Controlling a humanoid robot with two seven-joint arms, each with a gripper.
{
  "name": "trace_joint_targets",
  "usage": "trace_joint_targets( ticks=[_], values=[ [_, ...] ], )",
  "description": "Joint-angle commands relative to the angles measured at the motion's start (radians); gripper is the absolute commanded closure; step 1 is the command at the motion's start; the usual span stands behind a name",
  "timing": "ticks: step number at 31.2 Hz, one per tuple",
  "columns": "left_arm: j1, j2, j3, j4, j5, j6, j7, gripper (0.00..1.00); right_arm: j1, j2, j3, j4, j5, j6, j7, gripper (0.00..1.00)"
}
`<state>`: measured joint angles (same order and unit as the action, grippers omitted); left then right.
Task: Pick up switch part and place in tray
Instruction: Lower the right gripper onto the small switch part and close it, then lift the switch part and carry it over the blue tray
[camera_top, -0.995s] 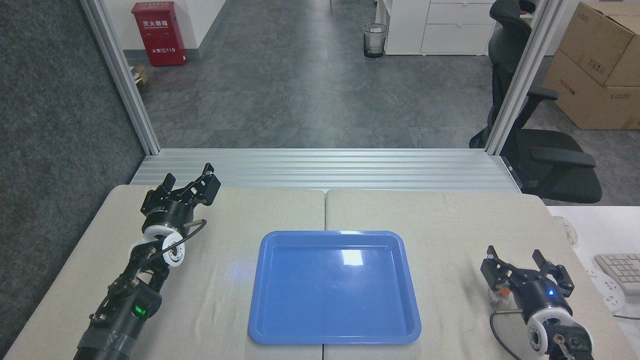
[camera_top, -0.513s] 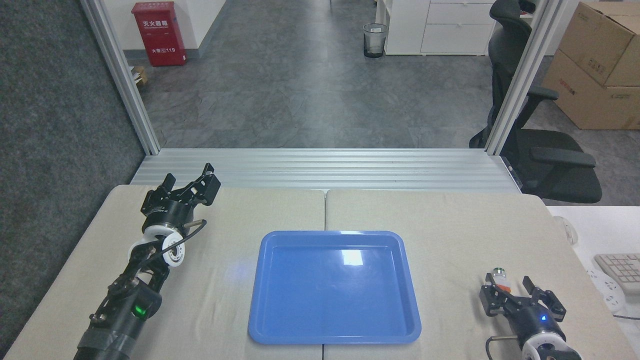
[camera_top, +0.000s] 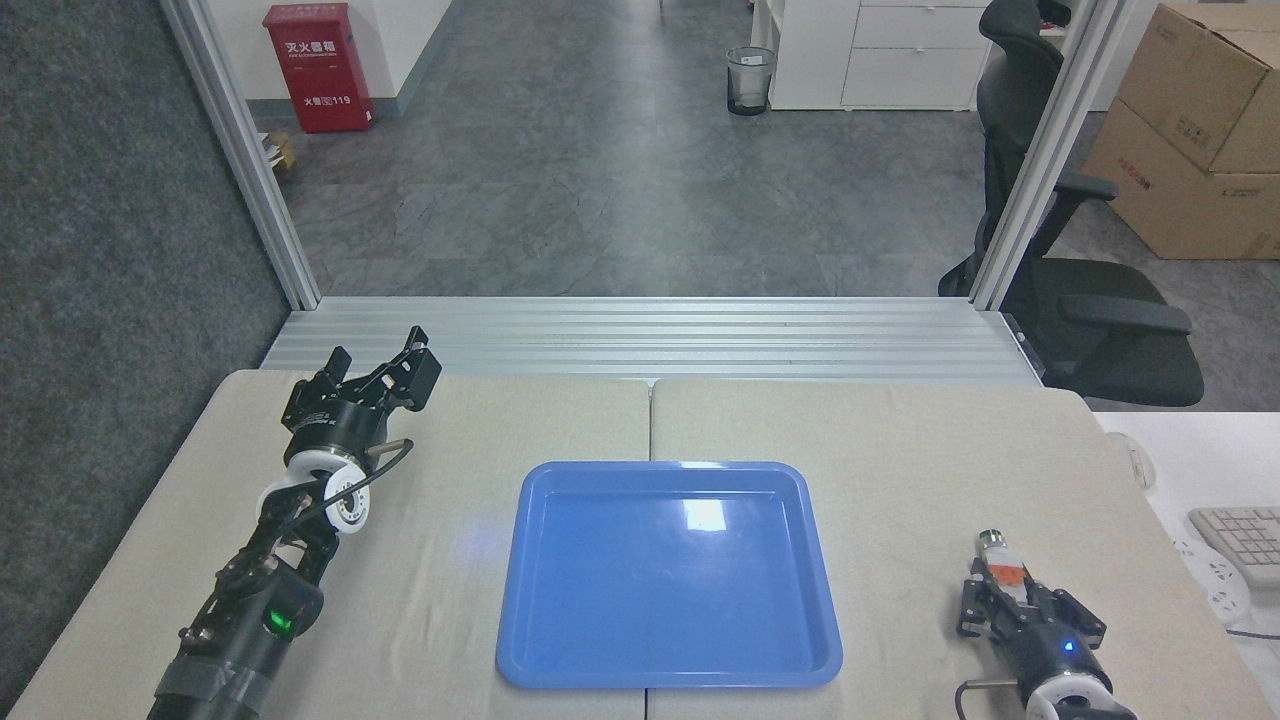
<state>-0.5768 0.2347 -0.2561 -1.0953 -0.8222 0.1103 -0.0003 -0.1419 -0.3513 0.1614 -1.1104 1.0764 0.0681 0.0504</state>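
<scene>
- Switch part (camera_top: 1002, 567) lies on the worktop (camera_top: 900, 470), right of the tray (camera_top: 668, 575) — clear of its rim.
- Right gripper (camera_top: 1012, 602): fingers pinching the part's near end.
- Left gripper (camera_top: 385, 368), far-left of the tray — fingers spread.

Bare table (camera_top: 900, 480) is lying open between the right gripper (camera_top: 1012, 600) and the tray (camera_top: 668, 572), whose low rim is standing in between.
</scene>
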Motion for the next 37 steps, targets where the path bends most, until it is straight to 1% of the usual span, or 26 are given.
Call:
trace_joint_targets(
  ticks=[1,4,6,7,11,13,15,17,20,22,25,28,30,37],
  values=[
    [0.000,0.000,0.000,0.000,0.000,0.000,0.000,0.00,-0.076,0.043,-0.049,-0.101,-0.004,0.001,0.006,1.00],
    [0.000,0.000,0.000,0.000,0.000,0.000,0.000,0.00,-0.126,0.041,-0.040,-0.170,0.000,0.001,0.015,1.00],
    [0.000,0.000,0.000,0.000,0.000,0.000,0.000,0.00,-0.166,0.044,-0.033,-0.215,0.007,-0.001,0.057,1.00],
    [0.000,0.000,0.000,0.000,0.000,0.000,0.000,0.00,-0.183,0.055,-0.022,-0.230,0.008,-0.002,0.071,1.00],
    [0.000,0.000,0.000,0.000,0.000,0.000,0.000,0.00,-0.294,0.116,0.113,-0.276,0.013,0.002,0.107,1.00],
    [0.000,0.000,0.001,0.000,0.000,0.000,0.000,0.00,-0.317,0.141,0.180,-0.318,0.013,0.019,0.155,1.00],
    [0.000,0.000,0.000,0.000,0.000,0.000,0.000,0.00,-0.318,0.167,0.246,-0.361,0.016,0.042,0.178,1.00],
    [0.000,0.000,0.000,0.000,0.000,0.000,0.000,0.00,-0.315,0.211,0.326,-0.382,0.045,0.073,0.186,1.00],
    [0.000,0.000,0.000,0.000,0.000,0.000,0.000,0.00,-0.300,0.310,0.417,-0.384,0.088,0.154,0.218,1.00],
    [0.000,0.000,0.000,0.000,0.000,0.000,0.000,0.00,-0.256,0.356,0.469,-0.384,0.108,0.229,0.255,1.00],
    [0.000,0.000,0.000,0.000,0.000,0.000,0.000,0.00,-0.179,0.371,0.532,-0.384,0.160,0.266,0.264,1.00],
    [0.000,0.000,0.000,0.000,0.000,0.000,0.000,0.00,-0.119,0.394,0.556,-0.384,0.197,0.269,0.264,1.00],
    [0.000,0.000,0.000,0.000,0.000,0.000,0.000,0.00,-0.093,0.408,0.560,-0.379,0.198,0.271,0.264,1.00],
    [0.000,0.000,0.000,0.000,0.000,0.000,0.000,0.00,-0.053,0.407,0.555,-0.350,0.200,0.271,0.262,1.00]
  ],
)
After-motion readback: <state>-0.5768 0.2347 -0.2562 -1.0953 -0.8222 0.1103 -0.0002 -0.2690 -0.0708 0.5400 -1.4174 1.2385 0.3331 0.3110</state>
